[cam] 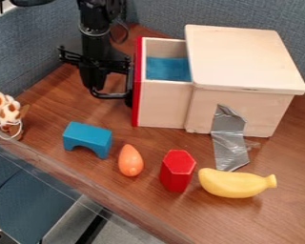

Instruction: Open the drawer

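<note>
Nearest to us, the edge of the brown wood-grained bench [282, 214] runs at a slant from the left of the camera view down to the bottom. Just behind it, at the right, we see a yellow toy banana [235, 184] lying on its side, its stem to the right. To its left we note a red six-sided block [176, 172], standing upright, and beyond that an orange egg-shaped piece [130, 161]. Farther left and a little farther back stands a blue arch block [88, 138], its opening toward us. Near the left edge of the view we find a brown-and-white spotted toy [7, 112] with a pale loop at its base.

Behind the row we observe a strip of silver tape [228, 145], which runs from the front wall of a pale wooden box [244, 59] down onto the bench. The drawer [161, 104] projects from the left side of the box, clearly open; we see blue lining [167, 68] inside, a red front panel [137, 86] and a black handle [109, 96]. The hand [96, 88] hangs at the handle, left of the red panel; we cannot tell how far open it is, nor whether it grips the handle. Above it rises the black arm [95, 28], and farthest away we find blue-grey fabric partitions [295, 28].
</note>
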